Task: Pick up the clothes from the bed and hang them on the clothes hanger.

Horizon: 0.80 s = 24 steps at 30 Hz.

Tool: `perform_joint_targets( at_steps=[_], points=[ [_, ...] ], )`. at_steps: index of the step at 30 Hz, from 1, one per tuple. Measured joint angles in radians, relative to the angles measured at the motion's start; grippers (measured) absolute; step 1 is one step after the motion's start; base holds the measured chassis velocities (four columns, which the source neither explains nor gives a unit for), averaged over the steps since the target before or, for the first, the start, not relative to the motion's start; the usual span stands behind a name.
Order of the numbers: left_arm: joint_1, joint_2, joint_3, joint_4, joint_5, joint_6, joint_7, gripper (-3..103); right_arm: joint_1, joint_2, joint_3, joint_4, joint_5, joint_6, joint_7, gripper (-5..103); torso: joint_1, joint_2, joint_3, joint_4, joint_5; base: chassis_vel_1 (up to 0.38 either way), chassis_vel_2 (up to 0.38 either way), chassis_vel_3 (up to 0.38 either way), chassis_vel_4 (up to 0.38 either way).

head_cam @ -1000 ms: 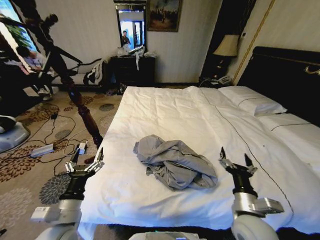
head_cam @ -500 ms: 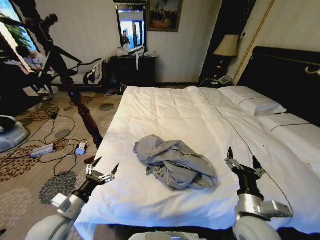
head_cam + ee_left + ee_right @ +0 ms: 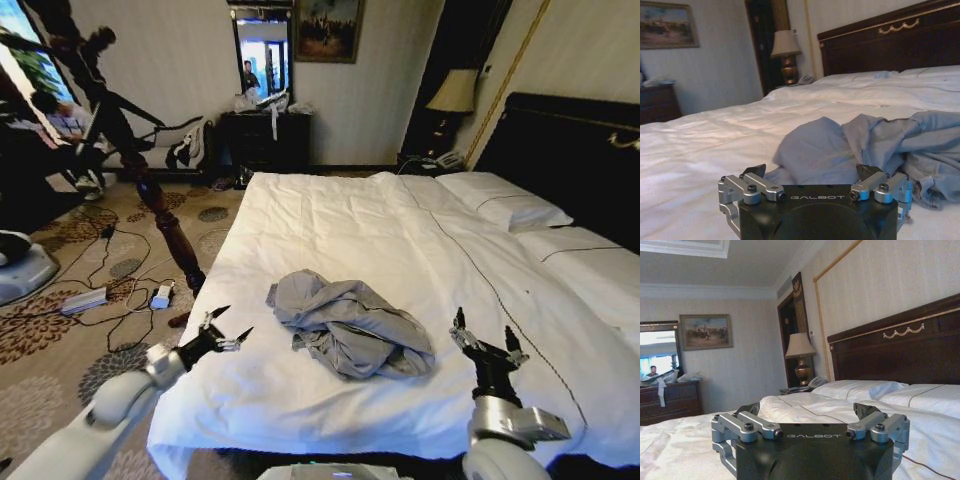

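Head view: grey-blue shirt [image 3: 350,325] lies crumpled in a heap on the white sheet of the bed [image 3: 400,230], near the foot edge, roughly between the two arms. Left gripper [image 3: 228,331] sits at the bed's left edge, fingers spread, tips aimed across the sheet toward the shirt, a strip of bare sheet between them. Right gripper [image 3: 488,339] points level over the sheet to the right of the shirt, fingers spread, near the heap and apart from it, holding nothing. Dark stripe of the sheet runs just beside it on the far side. Pillows [image 3: 505,200] lie against the black headboard [image 3: 560,150] at the far right. Left wrist view: left gripper [image 3: 815,175] low over the sheet, fingers [image 3: 754,172] spread wide and empty; shirt [image 3: 865,150] bunched right ahead of them, a rounded fold centred between the tips, rest of the heap trailing to one side. The tips do not touch the fabric. Right wrist view: right gripper [image 3: 807,412] fingers [image 3: 867,412] spread, nothing in them; beyond are sheet, pillows [image 3: 855,389], headboard [image 3: 900,347] and a bedside lamp [image 3: 801,357].
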<state>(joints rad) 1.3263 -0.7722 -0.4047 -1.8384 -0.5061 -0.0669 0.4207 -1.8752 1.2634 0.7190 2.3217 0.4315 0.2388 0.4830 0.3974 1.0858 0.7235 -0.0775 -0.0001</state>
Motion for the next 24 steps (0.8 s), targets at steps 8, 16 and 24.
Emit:
perform_joint_targets(
  at_steps=[8,16,24],
  points=[
    [-0.244,-0.075,0.254,0.143,0.016,0.007,0.012,100,0.014,0.009,0.021,-0.025,0.001,-0.001,-0.001,100,0.0,0.0,0.0,-0.0005,0.0003,0.0,0.0,0.0,0.0],
    [-0.396,-0.156,0.421,0.253,0.021,0.011,0.008,100,0.034,0.016,0.026,-0.048,0.009,-0.004,-0.001,100,0.0,0.0,0.0,-0.0002,0.0003,0.0,0.0,0.0,0.0],
    [-0.481,-0.219,0.484,0.328,0.036,0.003,0.004,86,0.043,0.018,0.035,-0.054,0.019,-0.006,-0.001,100,0.0,0.0,0.0,-0.0005,0.0002,0.0,0.0,0.0,0.0]
  ],
)
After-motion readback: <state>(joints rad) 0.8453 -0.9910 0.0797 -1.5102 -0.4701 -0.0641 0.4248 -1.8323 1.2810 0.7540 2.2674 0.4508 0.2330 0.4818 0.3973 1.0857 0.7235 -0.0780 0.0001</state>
